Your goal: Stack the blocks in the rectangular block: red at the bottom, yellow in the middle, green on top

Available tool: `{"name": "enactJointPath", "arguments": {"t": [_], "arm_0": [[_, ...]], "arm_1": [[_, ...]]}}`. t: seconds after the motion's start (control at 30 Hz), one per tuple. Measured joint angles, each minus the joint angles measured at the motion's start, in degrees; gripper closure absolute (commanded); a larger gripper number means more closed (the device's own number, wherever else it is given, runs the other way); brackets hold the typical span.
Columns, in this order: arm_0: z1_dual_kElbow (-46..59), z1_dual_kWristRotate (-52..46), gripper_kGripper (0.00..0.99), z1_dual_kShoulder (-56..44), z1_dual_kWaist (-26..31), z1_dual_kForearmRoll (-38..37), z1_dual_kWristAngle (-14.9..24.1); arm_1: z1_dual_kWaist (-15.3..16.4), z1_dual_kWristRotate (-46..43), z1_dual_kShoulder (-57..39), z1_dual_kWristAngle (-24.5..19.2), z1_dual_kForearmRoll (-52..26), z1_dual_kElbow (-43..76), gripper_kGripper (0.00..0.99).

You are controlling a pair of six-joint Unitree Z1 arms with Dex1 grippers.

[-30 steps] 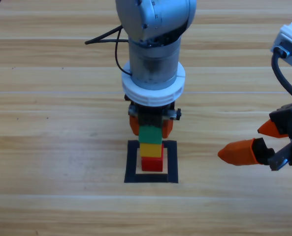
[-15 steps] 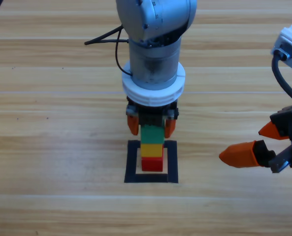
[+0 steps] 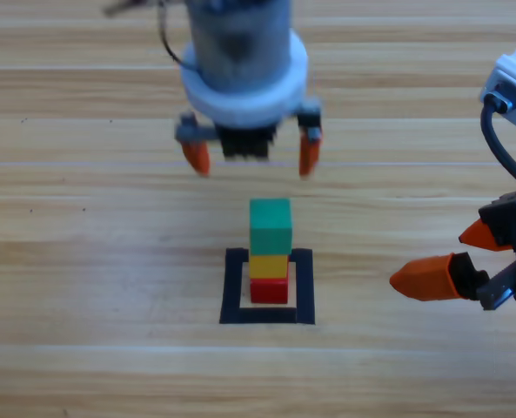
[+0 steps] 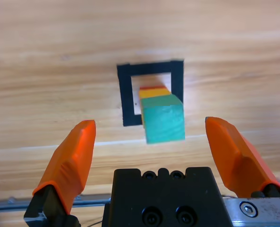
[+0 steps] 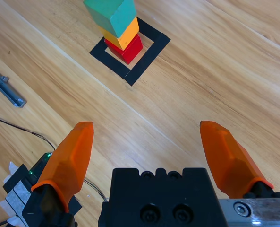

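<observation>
So the left pincer (image 3: 249, 157) has let go of the green cube (image 3: 270, 225) and pulled up and back from the tower, jaws now spread wide with nothing between them, whereas half a second earlier they were hugging the green cube's sides. That leaves red (image 3: 269, 289) at the bottom, yellow (image 3: 269, 265) in the middle and green on top, all standing inside the black tape square (image 3: 235, 286) on the wooden surface (image 3: 83, 261), so the stack looks done (assuming it stays put). The right pincer (image 3: 453, 257) waits off at the right edge, jaws apart and empty. The left wrist view shows something the high view doesn't: looking down the stack, green seems to sit a bit off-centre over yellow, toward the tape's edge. The right wrist view gives the side-on angle, where the three cubes touch face to face with no visible gap, and green looks slightly twisted relative to yellow.
</observation>
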Motion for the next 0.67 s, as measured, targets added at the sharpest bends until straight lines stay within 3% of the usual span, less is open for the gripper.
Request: {"name": "enactJointPath", "arguments": {"t": [0.13, 0.27, 0.43, 0.53, 0.67], "arm_0": [[4.3, -0.1, 0.0, -13.2, -1.8, -0.8, 7.1], [24.2, -0.8, 0.0, -28.7, -6.2, -9.9, 14.0], [60.6, 4.5, 0.0, -46.8, -8.3, -31.1, 15.3], [67.3, 9.0, 0.0, -53.2, -8.4, -38.0, 16.5], [75.1, 11.7, 0.0, -54.4, -8.5, -47.2, 16.8]], "arm_1": [[0.0, 0.0, -0.2, 0.0, 0.0, 0.0, 0.0], [0.0, 0.0, -0.2, 0.0, 0.0, 0.0, 0.0], [0.0, 0.0, -0.2, 0.0, 0.0, 0.0, 0.0], [0.0, 0.0, -0.2, 0.0, 0.0, 0.0, 0.0], [0.0, 0.0, -0.2, 0.0, 0.0, 0.0, 0.0]]}}
